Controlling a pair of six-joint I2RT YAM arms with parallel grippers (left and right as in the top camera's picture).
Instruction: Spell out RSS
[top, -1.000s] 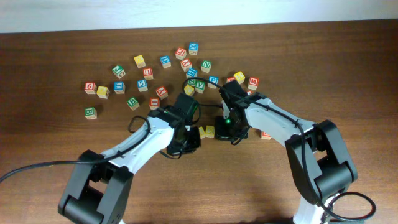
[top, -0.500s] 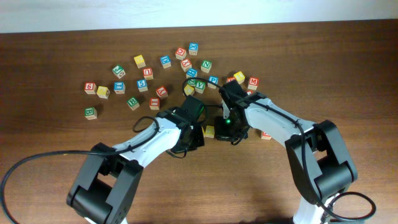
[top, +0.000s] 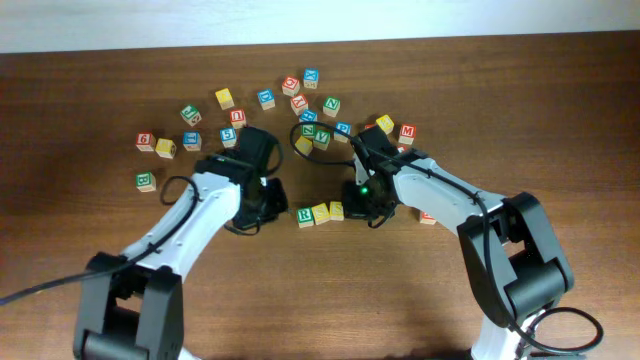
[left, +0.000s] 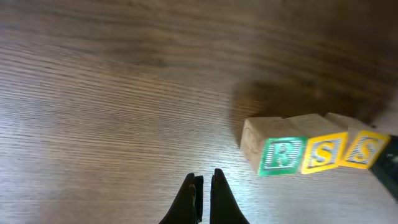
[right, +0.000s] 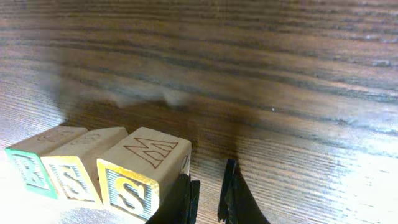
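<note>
The green R cube (top: 305, 215) and two yellow S cubes (top: 321, 212) (top: 337, 210) stand touching in a row on the wooden table. In the left wrist view they read R (left: 283, 155), S (left: 322, 152), S (left: 367, 149). My left gripper (top: 258, 212) (left: 202, 186) is shut and empty, to the left of the R cube and apart from it. My right gripper (top: 365, 205) (right: 208, 193) is nearly closed and empty, its left finger against the side of the right-hand S cube (right: 134, 180). The other S (right: 71, 177) and the R (right: 28, 168) sit beyond it.
Several loose letter cubes lie scattered at the back, among them a green B cube (top: 146, 181), a yellow cube (top: 225, 98) and a red M cube (top: 407, 132). Another cube (top: 428, 215) lies beside my right forearm.
My left arm has pulled back to the left, away from the row, uncovering the R cube standing beside the two S cubes. My right arm has moved only slightly.
</note>
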